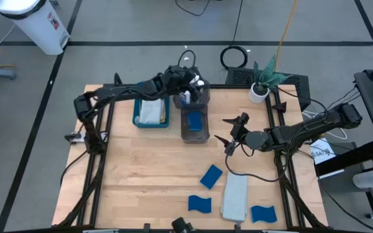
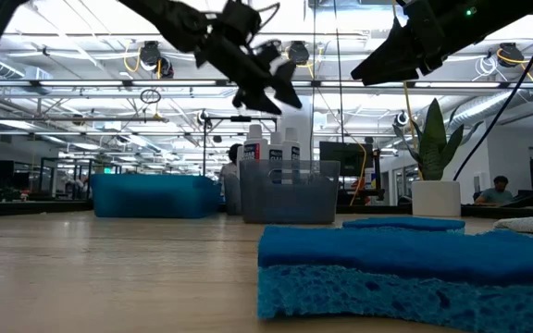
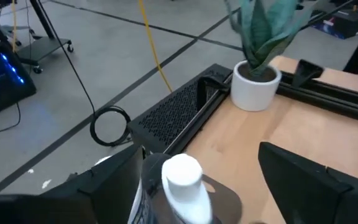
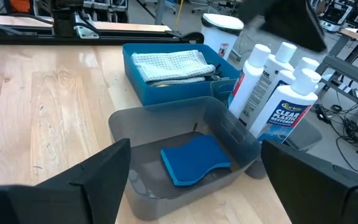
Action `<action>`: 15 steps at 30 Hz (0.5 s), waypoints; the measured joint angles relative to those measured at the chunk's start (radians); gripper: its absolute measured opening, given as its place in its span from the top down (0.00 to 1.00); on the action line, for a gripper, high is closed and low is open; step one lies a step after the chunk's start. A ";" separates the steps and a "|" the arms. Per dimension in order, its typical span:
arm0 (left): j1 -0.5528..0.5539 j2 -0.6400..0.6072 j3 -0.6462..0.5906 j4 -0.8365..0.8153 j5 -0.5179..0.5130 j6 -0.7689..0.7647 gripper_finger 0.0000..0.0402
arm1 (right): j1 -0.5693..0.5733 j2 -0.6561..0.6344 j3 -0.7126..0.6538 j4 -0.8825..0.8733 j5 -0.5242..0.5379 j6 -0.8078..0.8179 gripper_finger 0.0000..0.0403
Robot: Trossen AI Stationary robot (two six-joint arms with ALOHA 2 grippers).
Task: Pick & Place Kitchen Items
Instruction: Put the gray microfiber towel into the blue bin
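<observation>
We see the left gripper [image 1: 196, 83] wide open above the bottles [image 4: 277, 93], upper middle; right gripper [image 1: 230, 134] wide too, mid-frame.

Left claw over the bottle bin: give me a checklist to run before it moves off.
1. Left claw open, fingers either side of the bottle cap: ok.
2. Bottle fully released, no finger touching it: cannot tell.
3. White bottles upright in the far grey bin: ok.
4. One blue sponge lies flat in the near grey bin: ok.
5. Right claw open, holding nothing, away from the bins: ok.
6. Left to sort on the table: three blue sponges and a light grey cloth: not ok.
</observation>
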 joint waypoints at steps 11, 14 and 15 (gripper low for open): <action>-0.064 -0.285 -0.103 -0.195 0.097 0.023 0.16 | 0.002 0.000 0.000 -0.034 -0.005 0.025 0.18; -0.094 -0.357 -0.238 -0.105 0.142 0.007 0.16 | 0.007 0.000 0.000 -0.062 -0.069 0.059 0.18; -0.107 -0.378 -0.287 -0.068 0.146 -0.004 0.16 | 0.007 0.000 0.000 -0.077 -0.111 0.079 0.18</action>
